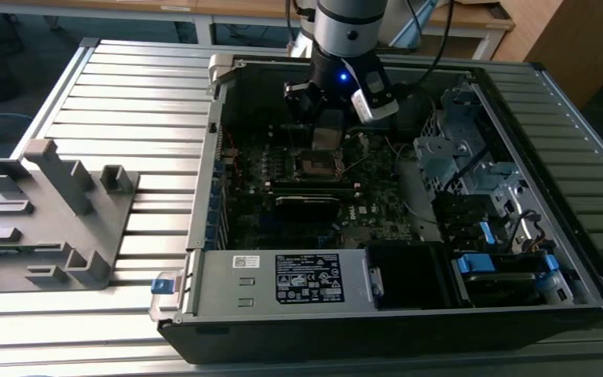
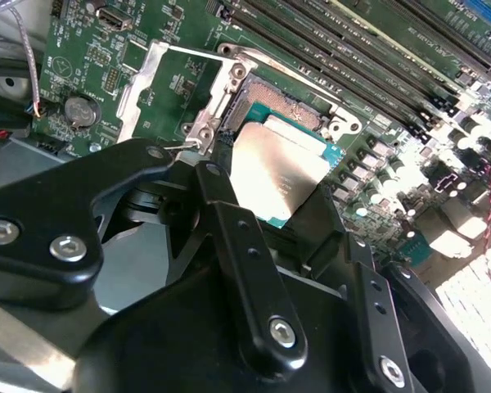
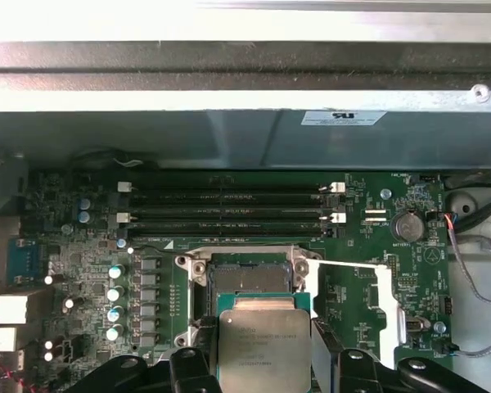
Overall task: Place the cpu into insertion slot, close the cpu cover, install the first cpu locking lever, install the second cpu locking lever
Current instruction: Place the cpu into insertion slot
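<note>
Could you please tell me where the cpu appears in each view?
First wrist view: flat square silver-grey cpu held in the black gripper, at the open metal-rimmed socket.
Second wrist view: cpu tilted over that socket's edge.
Exterior view: too small to tell, at the gripper tip above the socket.
Shared landmark: the socket.

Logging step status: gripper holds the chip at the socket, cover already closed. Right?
Not quite. The cover is open, swung off to the side of the socket, as the second wrist view shows. The gripper does hold the chip at the socket.
</note>
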